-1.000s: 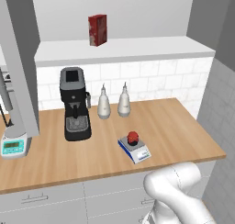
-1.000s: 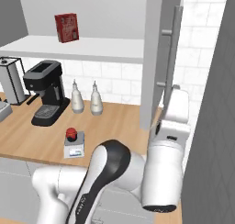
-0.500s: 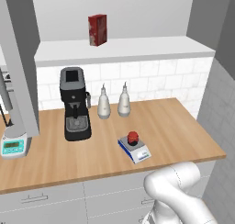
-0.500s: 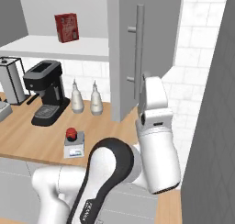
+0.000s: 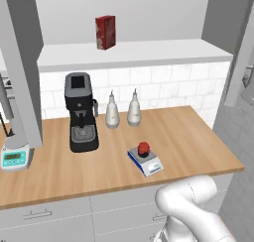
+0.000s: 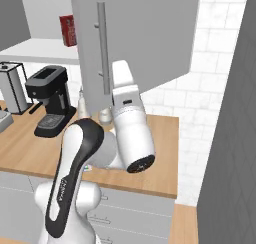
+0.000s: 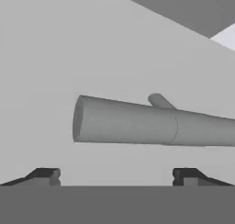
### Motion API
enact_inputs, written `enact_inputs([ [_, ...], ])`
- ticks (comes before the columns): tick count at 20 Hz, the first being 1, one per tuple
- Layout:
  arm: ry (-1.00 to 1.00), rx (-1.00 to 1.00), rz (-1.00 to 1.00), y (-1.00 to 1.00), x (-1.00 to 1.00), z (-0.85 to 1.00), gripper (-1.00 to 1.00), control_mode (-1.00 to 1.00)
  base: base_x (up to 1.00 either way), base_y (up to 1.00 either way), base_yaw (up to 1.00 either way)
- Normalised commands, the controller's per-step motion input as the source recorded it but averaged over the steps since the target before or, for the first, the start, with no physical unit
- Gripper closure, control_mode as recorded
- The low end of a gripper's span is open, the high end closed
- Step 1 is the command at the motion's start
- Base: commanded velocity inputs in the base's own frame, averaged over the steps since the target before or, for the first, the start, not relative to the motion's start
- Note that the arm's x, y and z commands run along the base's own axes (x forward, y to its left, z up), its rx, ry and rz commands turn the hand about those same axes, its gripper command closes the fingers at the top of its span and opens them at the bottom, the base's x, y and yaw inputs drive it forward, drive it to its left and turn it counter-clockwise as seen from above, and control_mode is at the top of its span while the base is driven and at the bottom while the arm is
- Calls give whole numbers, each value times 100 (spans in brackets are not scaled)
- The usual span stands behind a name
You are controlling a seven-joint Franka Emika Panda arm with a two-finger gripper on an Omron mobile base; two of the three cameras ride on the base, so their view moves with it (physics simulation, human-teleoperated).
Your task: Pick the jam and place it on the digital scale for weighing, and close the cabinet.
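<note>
claw point(image 7: 114, 175): jaws spread, holding nothing | cabinet point(image 6: 145, 33): door face fills the view ahead, bar handle point(image 7: 151, 124) just beyond fingertips, contact unclear | jam point(image 5: 143, 148): on scale point(image 5: 145, 162), counter point(image 5: 188, 137), well apart from claw

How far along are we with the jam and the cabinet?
Done: the jam sits on the digital scale. In hand: the open gripper is up against the cabinet door, facing its bar handle; the door stands partly swung. Left: get the door fully shut.
</note>
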Motion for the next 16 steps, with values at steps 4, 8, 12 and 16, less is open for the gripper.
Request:
enact_inputs([
  [4, 22, 0, 0, 77, 53, 6, -100, -100, 0, 0, 0],
  [8, 24, 0, 0, 60, 66, 0, -100, -100, 0, 0, 0],
  [12, 23, 0, 0, 47, 73, 0, -100, -100, 0, 0, 0],
  [16, 7, 0, 0, 5, 54, -3, -100, -100, 0, 0, 0],
])
